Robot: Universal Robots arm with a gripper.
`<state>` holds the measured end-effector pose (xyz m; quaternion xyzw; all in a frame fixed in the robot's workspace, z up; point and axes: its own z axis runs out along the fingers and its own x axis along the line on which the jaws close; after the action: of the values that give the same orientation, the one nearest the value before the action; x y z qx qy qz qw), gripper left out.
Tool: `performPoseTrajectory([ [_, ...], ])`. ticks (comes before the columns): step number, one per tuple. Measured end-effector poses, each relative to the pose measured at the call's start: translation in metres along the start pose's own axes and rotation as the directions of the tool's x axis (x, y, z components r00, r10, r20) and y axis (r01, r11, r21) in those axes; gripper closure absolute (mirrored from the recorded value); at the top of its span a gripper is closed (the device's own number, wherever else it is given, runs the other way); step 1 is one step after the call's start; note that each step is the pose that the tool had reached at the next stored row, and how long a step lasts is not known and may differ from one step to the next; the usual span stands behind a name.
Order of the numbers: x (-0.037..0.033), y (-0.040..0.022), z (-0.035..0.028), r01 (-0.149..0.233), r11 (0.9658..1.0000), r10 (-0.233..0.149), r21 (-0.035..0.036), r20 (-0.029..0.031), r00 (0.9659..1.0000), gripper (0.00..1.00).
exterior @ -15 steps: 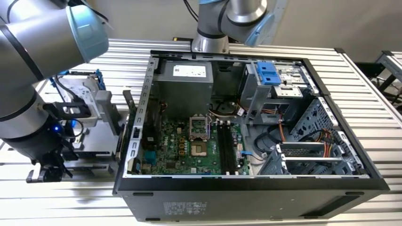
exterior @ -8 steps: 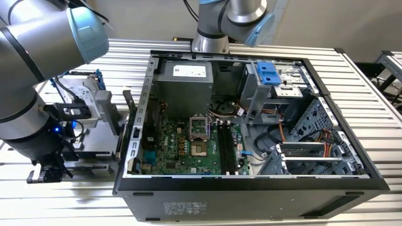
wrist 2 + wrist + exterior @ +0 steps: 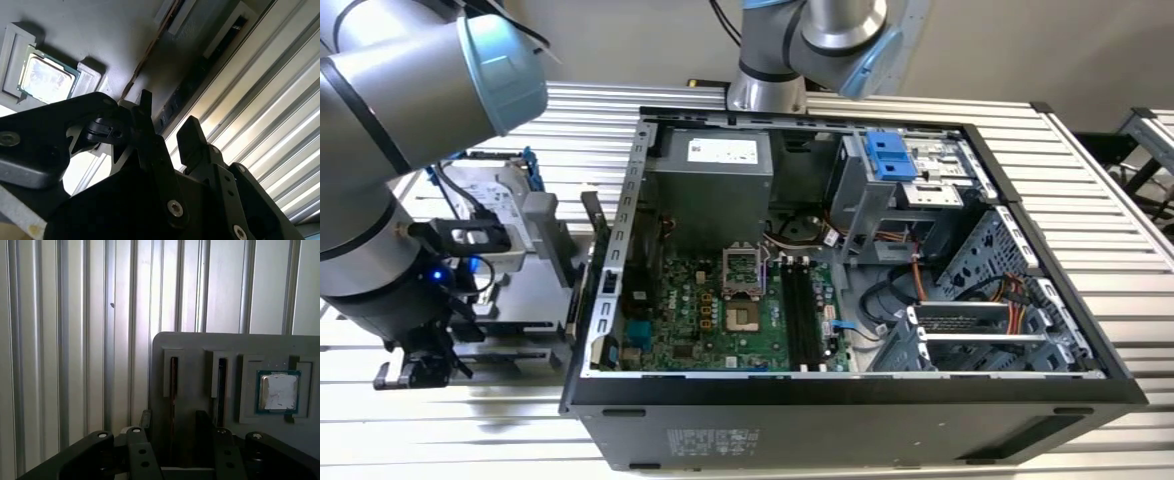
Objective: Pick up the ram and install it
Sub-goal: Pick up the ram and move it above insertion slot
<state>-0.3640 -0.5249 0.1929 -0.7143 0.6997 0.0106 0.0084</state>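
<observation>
one hand (image 3: 174, 415) hung open and empty, jaws flanking the ram (image 3: 173, 380) slotted edge-on in a grey holder (image 3: 195, 347).

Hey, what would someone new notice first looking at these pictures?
The open computer case sits in the middle of the exterior view. In the first wrist view, the open end effector hangs over a grey tray with a ram stick in a slot and a processor chip alongside.
</observation>
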Motion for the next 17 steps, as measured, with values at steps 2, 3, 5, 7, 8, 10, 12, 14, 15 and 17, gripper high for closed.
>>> performPoseTrajectory([
  [2, 0.0000, 0.0001, 0.0000, 0.000, 1.0000, 0.000, 0.0000, 0.0000, 1.0000, 0.00],
  [3, 0.0000, 0.0002, 0.0000, 0.000, 1.0000, 0.000, 0.0001, 0.0000, 1.0000, 0.00],
  [5, 0.0000, 0.0003, 0.0000, 0.000, 1.0000, 0.000, 0.0000, 0.0000, 1.0000, 0.00],
  [7, 0.0000, 0.0003, 0.0000, 0.000, 1.0000, 0.000, 0.0001, 0.0000, 1.0000, 0.00],
  [8, 0.0000, 0.0003, 0.0000, 0.000, 1.0000, 0.000, 0.0000, 0.0000, 1.0000, 0.00],
  [10, 0.0000, 0.0004, 0.0000, 0.000, 1.0000, 0.000, 0.0000, -0.0001, 1.0000, 0.00],
  [12, 0.0000, 0.0004, -0.0001, 0.000, 1.0000, 0.000, 0.0000, -0.0001, 1.0000, 1.00],
  [14, 0.0000, 0.0004, 0.0000, 0.000, 1.0000, 0.000, 0.0000, 0.0000, 1.0000, 1.00],
  [15, 0.0000, 0.0004, 0.0000, 0.000, 1.0000, 0.000, 0.0000, 0.0000, 1.0000, 1.00],
  [17, 0.0000, 0.0005, 0.0000, 0.000, 1.0000, 0.000, 0.0000, 0.0000, 1.0000, 1.00],
])
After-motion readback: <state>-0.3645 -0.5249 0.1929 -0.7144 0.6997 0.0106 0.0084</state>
